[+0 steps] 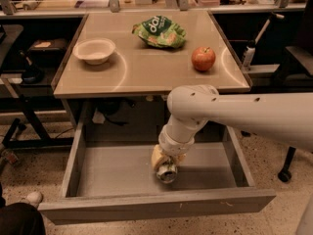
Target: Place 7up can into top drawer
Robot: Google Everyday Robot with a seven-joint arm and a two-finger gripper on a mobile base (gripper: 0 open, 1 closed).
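Note:
The top drawer (105, 177) is pulled open below the table, a wide grey tray with low walls. My arm reaches down into it from the right. My gripper (164, 164) is inside the drawer, right of its middle and just above the floor. It is opening around the 7up can (167, 172). The can is tilted, with one silver end facing the camera. Its green label is mostly hidden by the yellowish fingers (157, 156). I cannot tell whether the can touches the drawer floor.
On the tan table (146, 70) lie a white bowl (94, 50) at the left, a crinkled green chip bag (159, 31) at the back and a red apple (203, 58) at the right. Desks and chair legs stand around it. A shoe (34, 198) is at the lower left.

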